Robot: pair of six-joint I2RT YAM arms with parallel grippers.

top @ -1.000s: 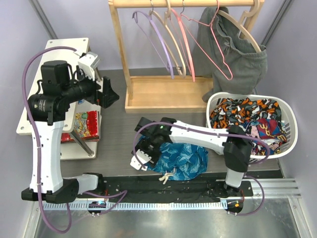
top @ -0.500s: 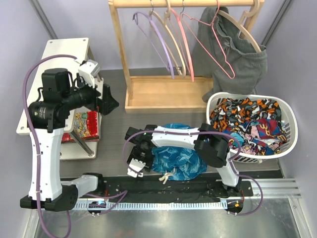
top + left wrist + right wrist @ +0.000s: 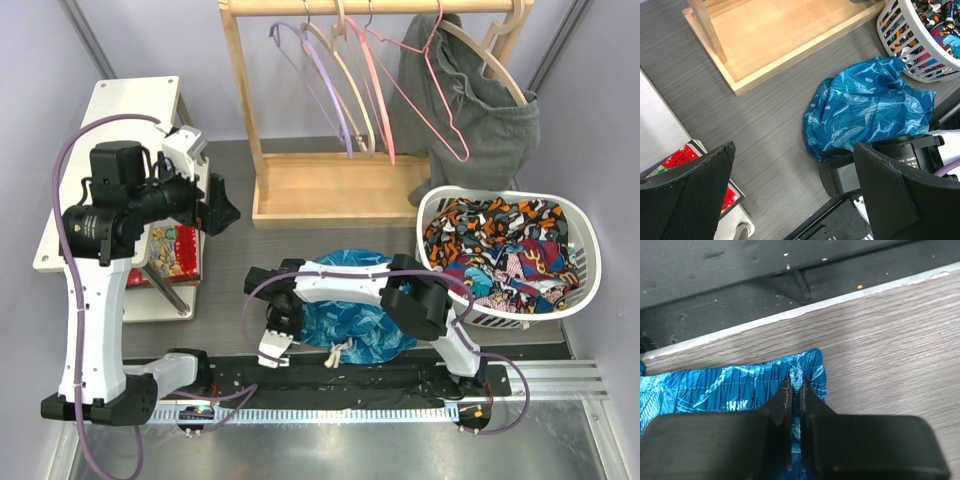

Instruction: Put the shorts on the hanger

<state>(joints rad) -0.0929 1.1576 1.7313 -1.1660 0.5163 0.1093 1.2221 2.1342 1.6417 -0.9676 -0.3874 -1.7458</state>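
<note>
The blue leaf-print shorts (image 3: 352, 318) lie crumpled on the grey table in front of the rack, also seen in the left wrist view (image 3: 867, 107). My right gripper (image 3: 288, 320) is at their left end, low on the table. In the right wrist view it (image 3: 796, 385) is shut on a pinched fold of the shorts' gathered waistband (image 3: 715, 387) near its corner. The white drawstring (image 3: 337, 353) trails off the near edge. The thin pink wire hanger (image 3: 461, 152) hangs on the rack at the back. My left gripper (image 3: 222, 205) (image 3: 794, 150) is raised at the left, open and empty.
A wooden clothes rack (image 3: 330, 190) holds several other hangers and a grey garment (image 3: 485, 115). A white laundry basket (image 3: 590, 250) of patterned clothes stands at the right. A white side table (image 3: 110, 110) with a red book (image 3: 172, 250) is at the left.
My right gripper has turned and come down at the shorts' edge and closed on the waistband. The shorts have bunched slightly. The left arm has barely moved.
</note>
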